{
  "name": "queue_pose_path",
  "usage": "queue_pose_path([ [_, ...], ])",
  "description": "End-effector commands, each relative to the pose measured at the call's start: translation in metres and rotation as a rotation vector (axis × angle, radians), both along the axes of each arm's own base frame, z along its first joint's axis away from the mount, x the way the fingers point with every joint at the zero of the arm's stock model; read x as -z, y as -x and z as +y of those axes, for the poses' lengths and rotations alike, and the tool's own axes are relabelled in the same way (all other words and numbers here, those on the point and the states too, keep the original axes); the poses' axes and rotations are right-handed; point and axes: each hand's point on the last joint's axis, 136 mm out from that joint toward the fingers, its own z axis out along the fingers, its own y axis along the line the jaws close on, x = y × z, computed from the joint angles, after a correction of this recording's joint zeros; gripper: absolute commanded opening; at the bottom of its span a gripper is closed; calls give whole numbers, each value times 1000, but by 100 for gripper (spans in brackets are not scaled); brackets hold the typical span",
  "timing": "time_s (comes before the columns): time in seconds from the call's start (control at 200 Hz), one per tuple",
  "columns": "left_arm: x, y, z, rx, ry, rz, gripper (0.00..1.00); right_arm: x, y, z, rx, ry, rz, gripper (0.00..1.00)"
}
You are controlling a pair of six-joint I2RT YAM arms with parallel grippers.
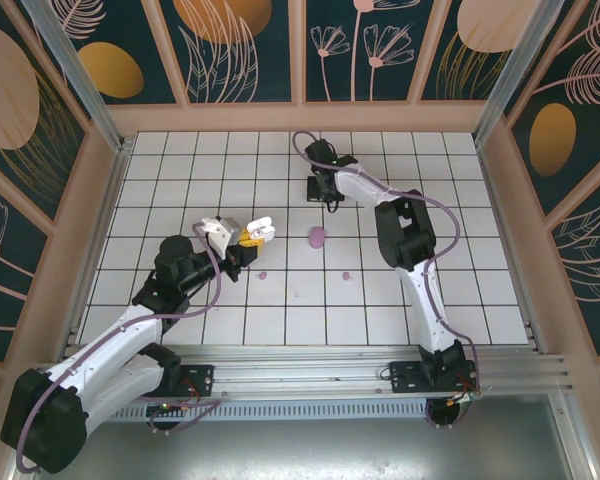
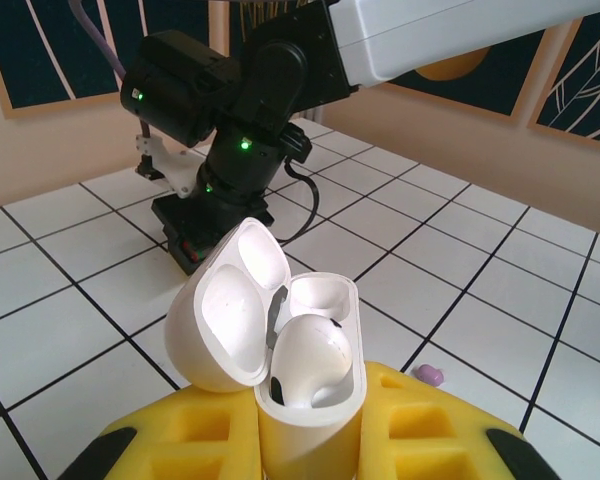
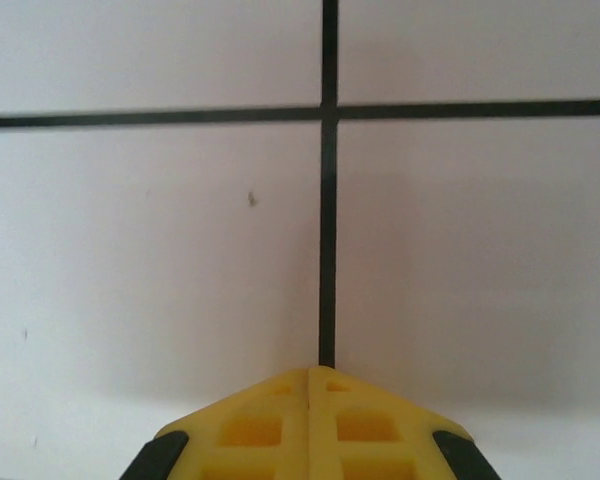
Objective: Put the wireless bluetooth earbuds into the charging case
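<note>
Tiled table (image 1: 380,300); earbud (image 2: 310,352) in white case (image 2: 216,330)

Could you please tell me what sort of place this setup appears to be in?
Most likely a purpose-built robot test cell rather than a home: a white tiled tabletop boxed in by wood-framed wall panels painted with leaves and flowers, with the left arm and right arm bolted to an aluminium rail at its near edge.

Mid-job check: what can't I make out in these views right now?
- Left wrist: base of white case, clamped between left fingers; far socket, full or empty, unclear.
- Left wrist: purple earbud, partly behind a finger.
- Top: purple earbuds, too small to judge pose.
- Right wrist: right fingers, cut off by the bottom edge.
</note>
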Motion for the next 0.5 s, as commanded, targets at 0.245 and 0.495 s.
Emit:
queue_pose_path([
  [0.245, -13, 5, -3, 25, 62, -5, 0, -7, 65, -8, -151, 162, 40, 0],
  [0.495, -16, 6, -4, 31, 80, 1, 0, -36, 73, -16, -107, 116, -18, 0],
])
